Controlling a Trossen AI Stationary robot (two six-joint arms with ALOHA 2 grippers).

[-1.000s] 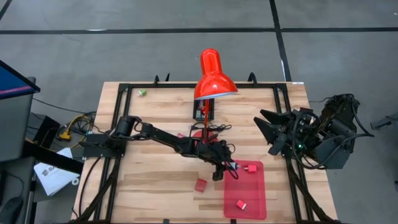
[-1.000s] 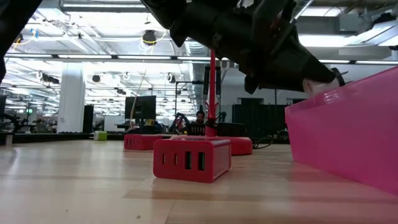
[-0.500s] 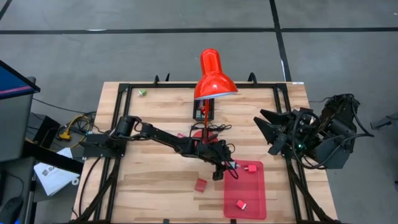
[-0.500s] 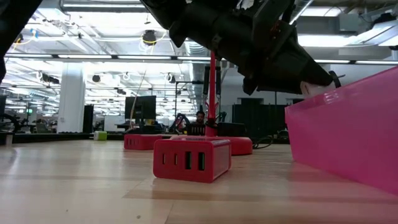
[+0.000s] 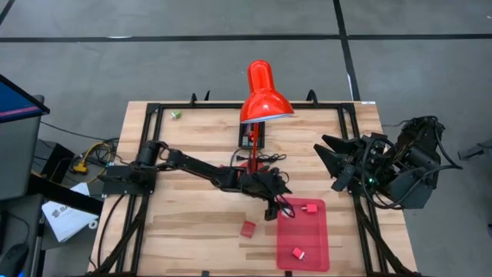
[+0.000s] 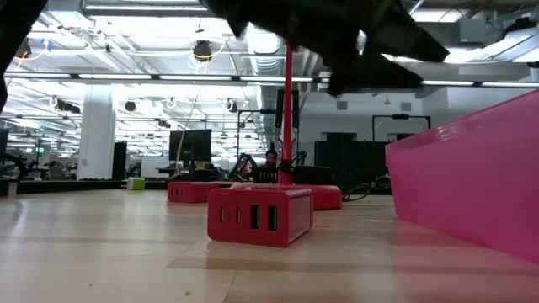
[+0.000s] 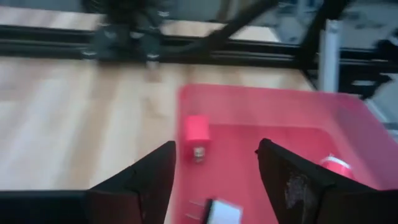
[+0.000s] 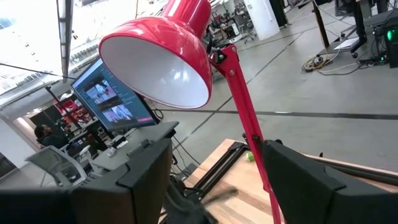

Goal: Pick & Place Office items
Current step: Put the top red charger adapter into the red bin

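High view: a light wooden table [image 5: 192, 223] edged by a black frame is seen on a grey floor crossed by dark seams. A red desk lamp [image 5: 260, 94] stands at the far middle, and a flat red tray [image 5: 304, 246] lies near the front edge. Two red blocks rest inside the tray, one at its far end [image 5: 311, 208] and one nearer the front [image 5: 297, 252]; a third red block [image 5: 247, 228] sits on the wood just beside the tray, and a small green piece [image 5: 175, 115] lies at the far left corner. From table height, an office hall with ceiling lights, pillars and monitors is seen behind a red block with slots [image 6: 259, 215].

The left gripper [image 5: 277, 209] is held over the tray's far-left corner with its fingers [image 7: 140, 180] spread apart and nothing between them; a white-silver piece [image 7: 217, 212] lies in the tray beneath. The right gripper [image 5: 329, 163] is parked at the right edge, its fingers wide apart and empty.

Compared with a second earlier, the left fingers are spread wider and the arm is seen higher in the low view.
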